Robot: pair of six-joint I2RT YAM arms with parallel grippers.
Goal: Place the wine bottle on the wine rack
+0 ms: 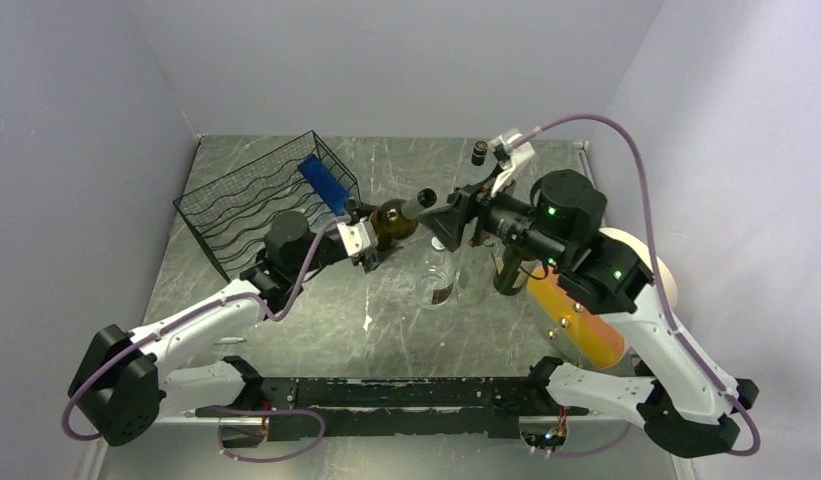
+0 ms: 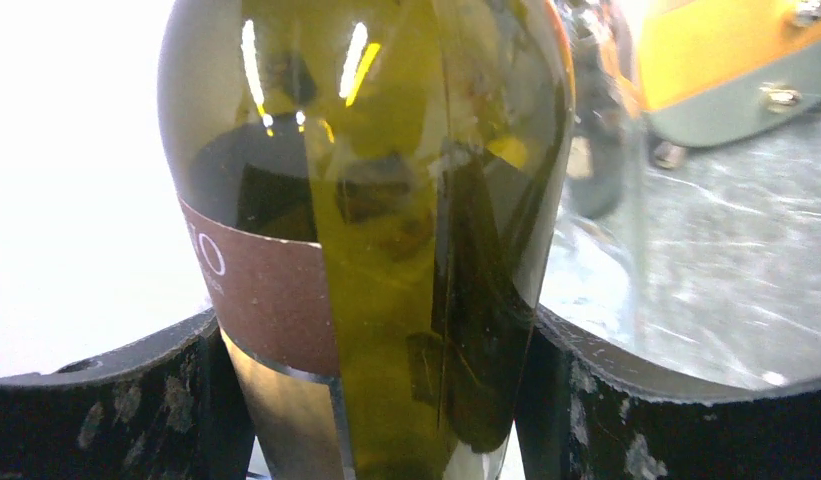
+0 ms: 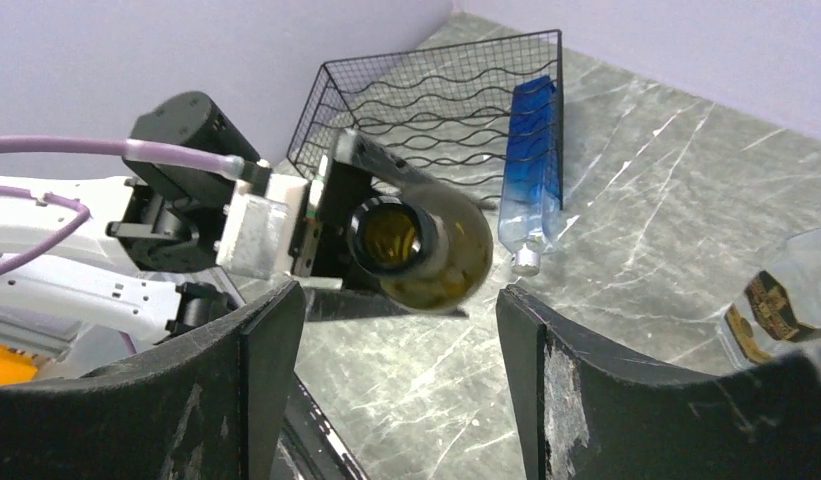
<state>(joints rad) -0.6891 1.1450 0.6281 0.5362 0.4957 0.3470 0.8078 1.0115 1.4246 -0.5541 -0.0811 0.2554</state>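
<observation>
The left gripper [image 1: 369, 238] is clamped across the lower body of the wine bottle [image 1: 394, 222]. In the left wrist view both fingers [image 2: 106, 400] bear on the glass, one beside the brown label [image 2: 276, 310]. The bottle is carried clear of the desk [image 1: 386, 335], tilted steeply with its neck up, near the middle and toward the far edge. Its base points at the wine rack [image 1: 248, 205] and its neck points toward the right edge.

The right gripper [image 3: 398, 300] faces the bottle's mouth with its fingers spread wide. It holds nothing and touches nothing, and the neck lies ahead of the gap, not inside it. Read this as a two-arm pose, with the second arm lined up to steady or take the neck end while the base is presented to the rack.

The rack stands at the far-left corner, just beside the left gripper. A blue bottle [image 1: 323, 183] already lies along its right side, so judge the free cradles to be those nearer the left edge.

Note these limits of view:
- The bottle's base is hidden behind the left gripper in the top view.
- The left wrist view is filled with glass, the rack does not appear in it, and the label text is cut off.
- You cannot tell which cradle the bottle is aimed at.
- The right arm overlaps a clear bottle [image 1: 438, 275] and a dark bottle [image 1: 506, 268] standing mid-desk.
- An orange object [image 1: 576, 322] near the right edge is partly covered and cannot be identified.
</observation>
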